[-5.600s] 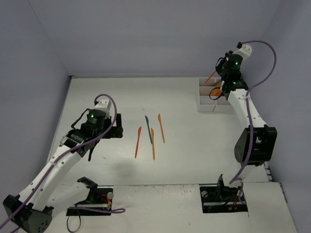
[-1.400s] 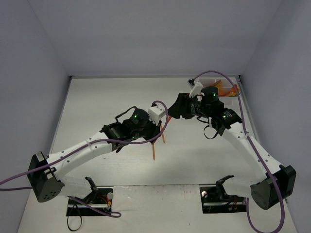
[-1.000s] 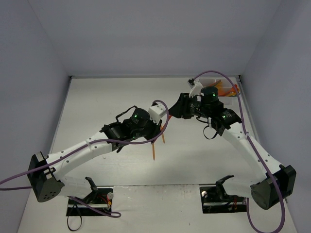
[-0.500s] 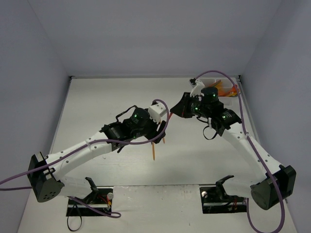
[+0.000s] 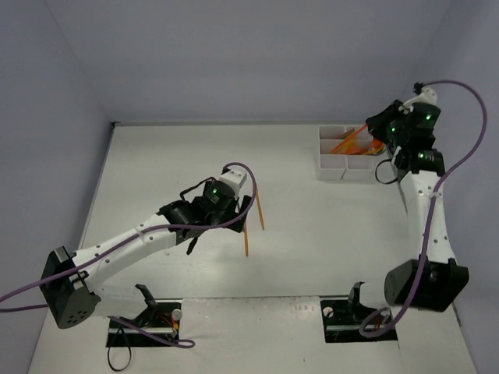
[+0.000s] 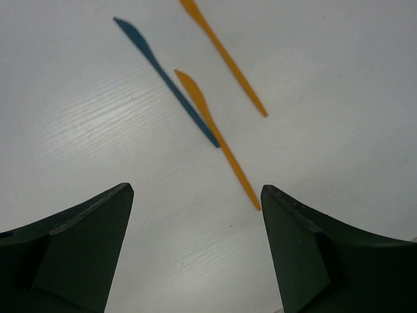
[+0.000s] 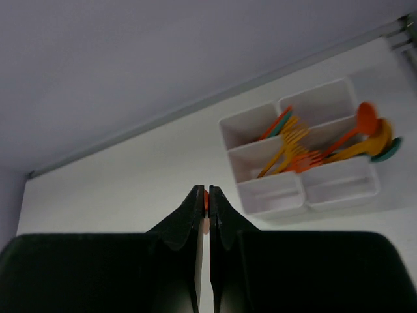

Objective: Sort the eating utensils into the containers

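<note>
In the left wrist view my left gripper (image 6: 195, 218) is open above bare table, nothing between its fingers. Just ahead of it lie a teal-blue knife (image 6: 166, 81) and two orange knives (image 6: 218, 143) (image 6: 225, 55). From above, the left gripper (image 5: 243, 210) hangs mid-table over the orange knives (image 5: 258, 207). My right gripper (image 5: 377, 125) is raised at the back right above the white containers (image 5: 334, 173). It is shut (image 7: 206, 195) on a thin red utensil seen edge-on. The containers (image 7: 273, 195) hold orange and red forks (image 7: 296, 153) and spoons (image 7: 361, 134).
The table ends at grey walls at the back and on both sides. The containers sit in the back right corner. Purple cables trail from both arms. Both arm bases stand at the near edge.
</note>
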You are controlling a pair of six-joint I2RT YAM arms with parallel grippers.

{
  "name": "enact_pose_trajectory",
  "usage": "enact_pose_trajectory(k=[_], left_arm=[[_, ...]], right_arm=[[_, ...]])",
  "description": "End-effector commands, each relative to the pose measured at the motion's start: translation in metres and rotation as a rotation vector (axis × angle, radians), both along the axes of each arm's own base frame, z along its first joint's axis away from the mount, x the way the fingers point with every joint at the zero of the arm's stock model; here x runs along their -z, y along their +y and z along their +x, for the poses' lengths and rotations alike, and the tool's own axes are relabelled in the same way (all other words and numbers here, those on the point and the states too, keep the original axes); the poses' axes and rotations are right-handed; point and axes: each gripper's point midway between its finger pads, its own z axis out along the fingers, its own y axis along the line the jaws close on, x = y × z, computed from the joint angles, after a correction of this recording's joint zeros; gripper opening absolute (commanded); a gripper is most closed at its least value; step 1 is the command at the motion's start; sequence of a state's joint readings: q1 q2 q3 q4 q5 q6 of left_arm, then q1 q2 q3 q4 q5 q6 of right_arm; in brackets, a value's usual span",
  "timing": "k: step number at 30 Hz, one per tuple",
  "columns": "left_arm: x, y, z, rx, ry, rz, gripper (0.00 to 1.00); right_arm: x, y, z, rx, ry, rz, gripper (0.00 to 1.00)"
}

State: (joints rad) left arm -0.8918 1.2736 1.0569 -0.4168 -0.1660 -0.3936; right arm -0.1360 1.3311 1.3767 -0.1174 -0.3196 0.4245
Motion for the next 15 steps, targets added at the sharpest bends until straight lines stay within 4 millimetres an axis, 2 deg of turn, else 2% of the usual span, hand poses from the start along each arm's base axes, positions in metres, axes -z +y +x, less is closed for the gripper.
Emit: enact_pose_trajectory(k=[1,4,8,12,14,15], left_arm=[[0.006,0.028,-0.005,-0.143,0.04,-0.028,0.77],[0.017,0.038,-0.012,-0.161,0.073,-0.022,0.77],[0.026,0.049,-0.018,-0.179,0.089,-0.008,0.77],[0.032,0.054,-0.018,-0.19,0.102,-0.002,0.77],[0.034,0.057,-0.017,-0.195,0.107,0.009,0.77],[0.036,0.057,-0.017,-0.196,0.112,0.012,0.77]], right_arm=[[-0.042,-0.072,0.038,0.197,-0.105,-0.073,0.0],[-0.057,-0.104,0.059,0.259,-0.133,-0.078,0.0],[-0.062,-0.135,0.087,0.298,-0.144,-0.084,0.0],[-0.05,-0.152,0.111,0.301,-0.131,-0.076,0.0],[-0.03,-0.156,0.126,0.291,-0.099,-0.061,0.0],[-0.029,-0.156,0.13,0.286,-0.099,-0.059,0.0]])
